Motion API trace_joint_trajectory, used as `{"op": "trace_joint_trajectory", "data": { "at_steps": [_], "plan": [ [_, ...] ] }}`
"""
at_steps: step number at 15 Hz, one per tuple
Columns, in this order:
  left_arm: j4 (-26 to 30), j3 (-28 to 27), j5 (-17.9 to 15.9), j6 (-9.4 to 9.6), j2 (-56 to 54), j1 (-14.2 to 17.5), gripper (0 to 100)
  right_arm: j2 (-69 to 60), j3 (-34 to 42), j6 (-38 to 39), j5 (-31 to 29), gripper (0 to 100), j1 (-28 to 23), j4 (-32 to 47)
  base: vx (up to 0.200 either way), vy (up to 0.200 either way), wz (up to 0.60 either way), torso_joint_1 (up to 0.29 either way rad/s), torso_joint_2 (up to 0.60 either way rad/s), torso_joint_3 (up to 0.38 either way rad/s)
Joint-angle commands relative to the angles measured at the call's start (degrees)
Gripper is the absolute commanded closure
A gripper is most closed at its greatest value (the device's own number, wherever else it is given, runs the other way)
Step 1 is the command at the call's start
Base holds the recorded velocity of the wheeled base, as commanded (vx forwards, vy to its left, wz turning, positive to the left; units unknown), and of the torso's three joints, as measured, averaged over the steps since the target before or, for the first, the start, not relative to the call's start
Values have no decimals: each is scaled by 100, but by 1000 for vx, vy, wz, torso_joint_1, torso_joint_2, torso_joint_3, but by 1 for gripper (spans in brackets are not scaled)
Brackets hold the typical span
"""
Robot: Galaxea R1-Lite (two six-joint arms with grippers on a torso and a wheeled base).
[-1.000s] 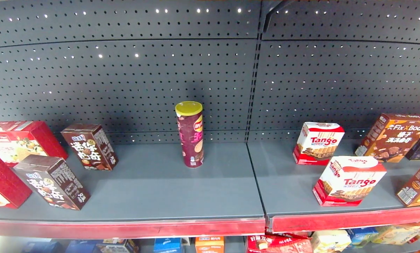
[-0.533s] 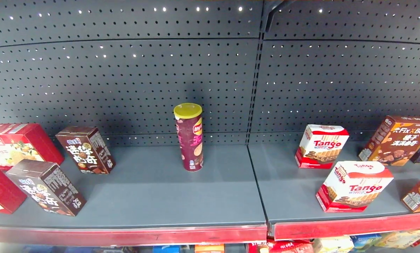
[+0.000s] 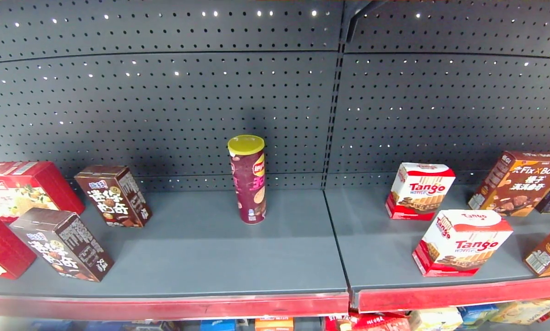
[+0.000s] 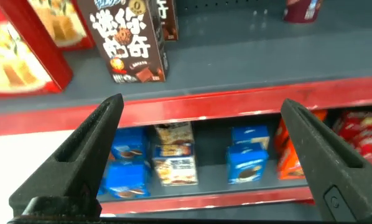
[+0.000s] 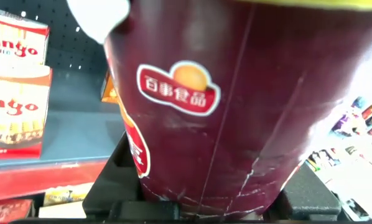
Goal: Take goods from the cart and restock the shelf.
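Note:
A maroon chip can (image 3: 249, 179) with a yellow lid stands upright at the back middle of the grey shelf (image 3: 201, 248). In the right wrist view a second maroon chip can (image 5: 223, 106) sits close up, with my right gripper (image 5: 211, 196) shut on its lower part. My left gripper (image 4: 201, 106) is open and holds nothing; it hangs in front of the shelf's red front edge (image 4: 236, 102), below a brown box (image 4: 127, 37).
Two brown boxes (image 3: 114, 195) and red boxes (image 3: 22, 188) fill the shelf's left end. Two red-and-white wafer boxes (image 3: 461, 241) and brown-orange boxes (image 3: 516, 184) stand on the right. Blue and other packs (image 4: 173, 162) line the lower shelf. Bare shelf lies around the standing can.
The whole head view has shifted slightly, so the camera moved. The goods on the shelf stay where they were.

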Motion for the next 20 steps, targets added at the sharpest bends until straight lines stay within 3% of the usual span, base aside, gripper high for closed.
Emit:
{"op": "trace_joint_trajectory", "data": {
  "at_steps": [1,3,9,13,14,15,16,17,18,20],
  "plan": [
    [-9,-9,-92,52,0,0,0,33,-105,17,-1,100,-11,-3,0,0,0,0,0,0],
    [-35,0,-399,157,0,0,0,15,-140,69,-1,100,-2,-3,0,0,0,0,0,0],
    [-35,-9,-399,175,17,0,0,33,-228,614,-28,100,-11,76,0,0,0,0,0,0],
    [-44,0,-329,175,-9,18,0,-222,-228,931,-28,100,-38,955,0,0,0,0,0,0],
    [-246,-694,-382,61,246,-35,0,-275,-237,975,-19,100,-29,1131,0,0,0,0,0,0],
    [-220,-1802,-399,-502,1336,-193,0,-275,-211,984,-19,100,-38,1140,0,0,0,0,0,0],
    [-308,-2197,-417,-959,1784,-308,0,-284,-193,992,-19,100,-38,1140,0,0,0,0,0,0],
    [-360,-3164,-566,-889,2241,-563,0,-284,-211,1027,-19,100,-29,1140,0,0,0,0,0,0],
    [-352,-3524,-724,-528,2645,-765,0,-284,-237,1045,-19,100,-29,1140,0,0,0,0,0,0],
    [-431,-3858,-760,184,3568,-835,0,-433,-228,1168,-36,100,-46,1166,0,0,0,0,0,0]
  ]
}}
